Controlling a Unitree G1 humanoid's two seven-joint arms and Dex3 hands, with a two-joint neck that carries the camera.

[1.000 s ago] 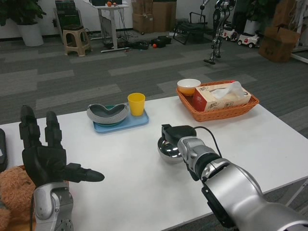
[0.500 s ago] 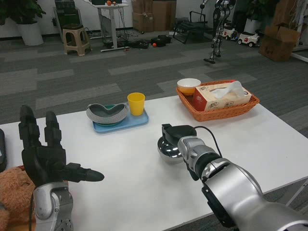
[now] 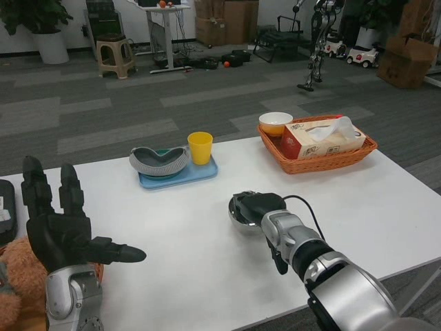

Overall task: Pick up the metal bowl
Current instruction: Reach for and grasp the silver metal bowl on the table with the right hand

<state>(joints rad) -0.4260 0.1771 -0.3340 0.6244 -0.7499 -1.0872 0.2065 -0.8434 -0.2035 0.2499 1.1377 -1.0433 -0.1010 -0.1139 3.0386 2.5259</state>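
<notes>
The metal bowl sits on the white table just right of centre, shiny and mostly covered from above. My right hand lies over its top and is at its rim without gripping it, with the silver forearm running down to the lower right. Only the bowl's left side shows beneath the fingers, and I cannot tell whether it is touching the table. My left hand is raised at the lower left, fingers spread and holding nothing.
A blue tray behind the bowl carries a grey ribbed dish and a yellow cup. A wicker basket at the back right holds a tissue box and a white bowl. A brown teddy bear lies at the lower left.
The whole view has shifted slightly as the camera moved. My right hand sits lower over the bowl and covers more of it. The left hand keeps its pose.
</notes>
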